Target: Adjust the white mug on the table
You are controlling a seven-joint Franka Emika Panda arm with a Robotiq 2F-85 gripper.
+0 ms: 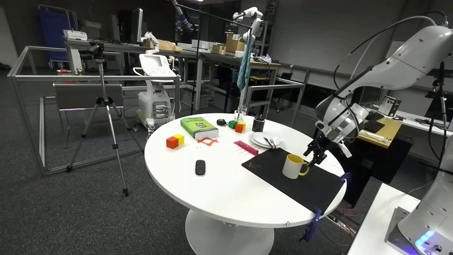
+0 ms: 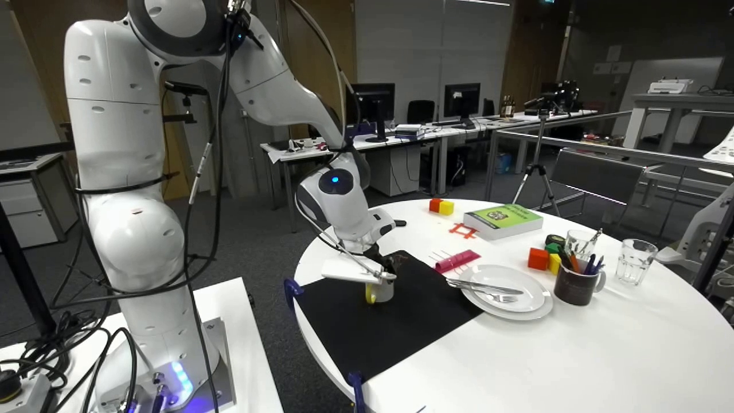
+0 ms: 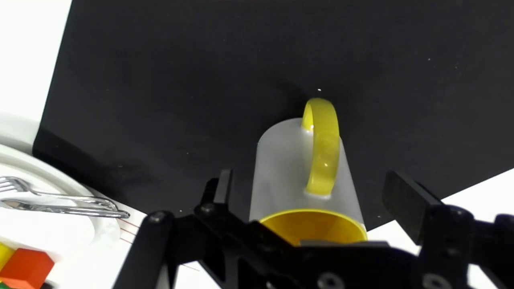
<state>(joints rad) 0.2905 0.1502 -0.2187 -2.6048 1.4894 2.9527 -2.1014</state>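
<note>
The white mug point(image 1: 292, 168) has a yellow inside and a yellow handle. It stands upright on a black mat on the round white table point(image 1: 226, 191). It also shows in an exterior view point(image 2: 383, 291), partly hidden behind the gripper. My gripper point(image 1: 314, 154) is above and beside the mug on its handle side. In the wrist view the gripper point(image 3: 313, 192) is open, with one finger on each side of the mug point(image 3: 281, 172) and a gap on both sides. The handle points toward the camera there. The near rim is hidden by the gripper body.
The black mat point(image 1: 315, 193) is clamped at the table edge by blue clamps point(image 1: 313, 226). White plates with cutlery point(image 2: 507, 310) and a pink piece point(image 2: 457, 261) lie beside it. A dark mug of pens point(image 2: 576, 287), glasses, colored blocks and a green book point(image 2: 504, 221) stand further off.
</note>
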